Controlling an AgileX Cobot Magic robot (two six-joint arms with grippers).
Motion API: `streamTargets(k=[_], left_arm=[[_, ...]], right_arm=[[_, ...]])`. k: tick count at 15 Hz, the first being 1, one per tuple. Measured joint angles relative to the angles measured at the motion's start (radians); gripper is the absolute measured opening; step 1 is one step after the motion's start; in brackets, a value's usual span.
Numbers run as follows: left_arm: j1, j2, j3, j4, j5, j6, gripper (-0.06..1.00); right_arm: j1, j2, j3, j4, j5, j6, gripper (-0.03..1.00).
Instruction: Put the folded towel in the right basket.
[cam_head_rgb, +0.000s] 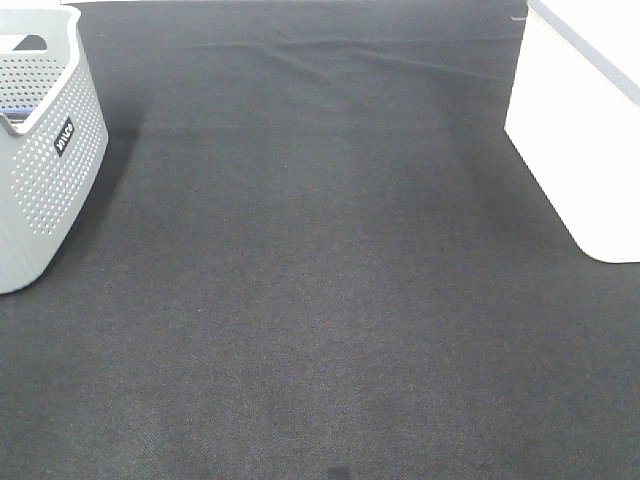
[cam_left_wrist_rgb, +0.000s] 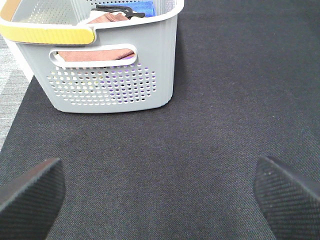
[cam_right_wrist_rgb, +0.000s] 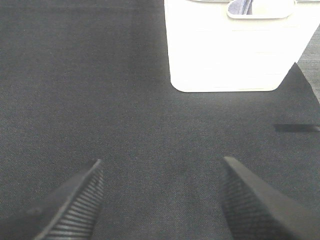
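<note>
The right basket (cam_head_rgb: 585, 130) is white and stands at the right edge of the black mat; it also shows in the right wrist view (cam_right_wrist_rgb: 230, 50). A grey-blue cloth (cam_right_wrist_rgb: 241, 6) shows through its handle slot. The grey perforated left basket (cam_head_rgb: 45, 170) holds a folded reddish-brown towel (cam_left_wrist_rgb: 107, 17) and a blue towel (cam_left_wrist_rgb: 142, 7). My left gripper (cam_left_wrist_rgb: 157, 172) is open and empty above the mat, in front of the grey basket (cam_left_wrist_rgb: 115, 85). My right gripper (cam_right_wrist_rgb: 162, 170) is open and empty above the mat, in front of the white basket. Neither gripper shows in the exterior high view.
The black mat (cam_head_rgb: 320, 280) covers the table between the two baskets. The grey basket has a yellow handle (cam_left_wrist_rgb: 47, 35). Pale floor (cam_left_wrist_rgb: 12, 85) shows beyond the mat's edge beside the grey basket.
</note>
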Motion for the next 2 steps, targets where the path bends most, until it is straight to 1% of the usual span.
streamTargets(k=[2], left_arm=[[0.0, 0.0, 0.0, 0.0, 0.0, 0.0, 0.97]], right_arm=[[0.0, 0.0, 0.0, 0.0, 0.0, 0.0, 0.63]])
